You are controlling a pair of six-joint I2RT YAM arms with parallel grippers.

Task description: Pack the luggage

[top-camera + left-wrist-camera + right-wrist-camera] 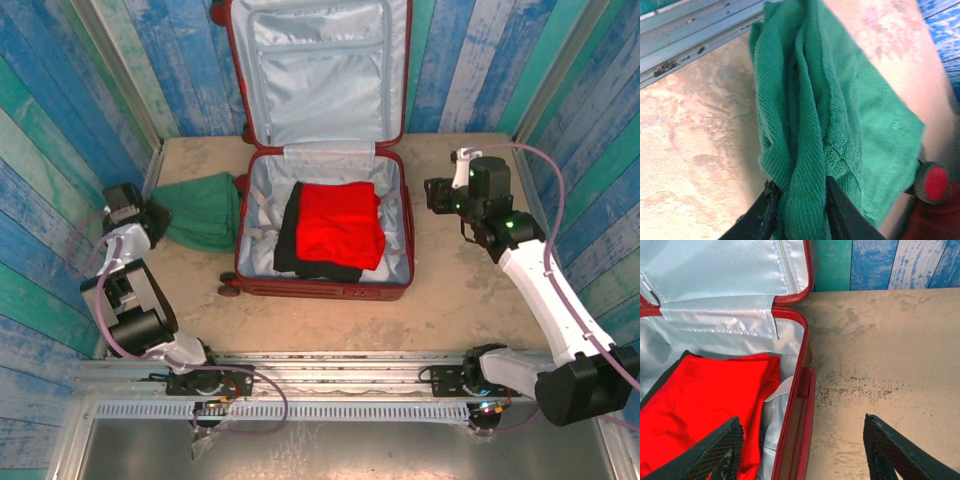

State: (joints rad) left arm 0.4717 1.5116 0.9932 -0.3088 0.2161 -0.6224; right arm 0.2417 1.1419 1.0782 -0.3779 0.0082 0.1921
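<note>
- I see my left end effector [799, 202] clamped on the green towel [830, 110] beside the luggage [320, 289].
- My right end effector [802, 440] stands apart, over the luggage's right rim.

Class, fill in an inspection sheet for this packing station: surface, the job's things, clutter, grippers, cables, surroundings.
Surface: tan table, dark speckled stains.
Job's things: suitcase open, lid upright against the back wall; red cloth folded on a black garment inside; green towel on the table left of it.
Clutter: nothing seen.
Grippers: left gripper shut on the towel; right gripper open by the suitcase's right edge.
Cables: purple cables along both arms.
Surroundings: blue-and-teal plank walls; metal rail at the near edge.
</note>
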